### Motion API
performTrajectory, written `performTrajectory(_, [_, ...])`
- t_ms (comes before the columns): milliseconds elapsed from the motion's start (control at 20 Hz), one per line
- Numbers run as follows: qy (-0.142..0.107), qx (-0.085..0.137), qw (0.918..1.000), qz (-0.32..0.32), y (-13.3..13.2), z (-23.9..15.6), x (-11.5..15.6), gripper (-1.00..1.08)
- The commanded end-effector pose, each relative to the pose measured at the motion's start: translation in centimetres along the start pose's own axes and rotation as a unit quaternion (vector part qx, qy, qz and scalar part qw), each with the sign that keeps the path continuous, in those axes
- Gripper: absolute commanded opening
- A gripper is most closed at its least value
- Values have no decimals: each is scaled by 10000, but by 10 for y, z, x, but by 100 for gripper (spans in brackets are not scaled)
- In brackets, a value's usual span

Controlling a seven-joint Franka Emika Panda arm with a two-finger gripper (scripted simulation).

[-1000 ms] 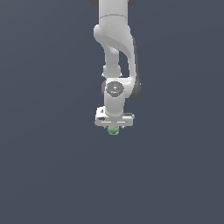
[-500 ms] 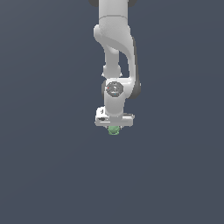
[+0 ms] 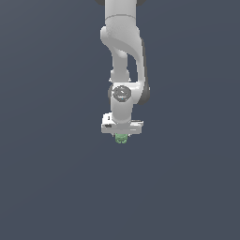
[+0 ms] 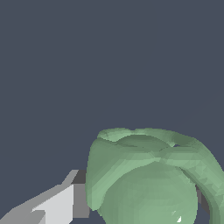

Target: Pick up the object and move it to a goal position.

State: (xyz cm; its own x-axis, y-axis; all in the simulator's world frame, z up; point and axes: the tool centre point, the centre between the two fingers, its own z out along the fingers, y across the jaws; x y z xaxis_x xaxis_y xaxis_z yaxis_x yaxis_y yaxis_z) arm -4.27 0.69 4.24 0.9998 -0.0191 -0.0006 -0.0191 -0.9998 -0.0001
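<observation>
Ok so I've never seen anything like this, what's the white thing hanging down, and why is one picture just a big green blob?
These are simulator renders, not photos. The white thing is a robot arm, seen by a camera off the arm. At its lower end is its claw, with a small pale-green lumpy object in it. The other picture comes from a camera on the wrist, so close that the same object fills much of the frame, with one claw finger touching it. Everything else is plain dark grey; no table edge shows.

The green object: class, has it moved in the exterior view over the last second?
No. The green object sits at the same spot in the exterior view, under the pincer; the plain background gives no landmark, so only the frame edges serve.
</observation>
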Motion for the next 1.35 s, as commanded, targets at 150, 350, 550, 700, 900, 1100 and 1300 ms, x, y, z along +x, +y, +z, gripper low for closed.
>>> performTrajectory(150, [2,0,10000,2,9,-5,-17,-100])
performTrajectory(350, [2,0,10000,2,20,-11,-38,-100])
performTrajectory(550, [2,0,10000,2,33,-19,-62,-100])
performTrajectory(700, [2,0,10000,2,42,-24,-77,-100])
performTrajectory(900, [2,0,10000,2,51,-29,-93,-100])
performTrajectory(1100, [2,0,10000,2,56,-32,-103,-100])
performTrajectory(1300, [2,0,10000,2,59,-33,-105,-100])
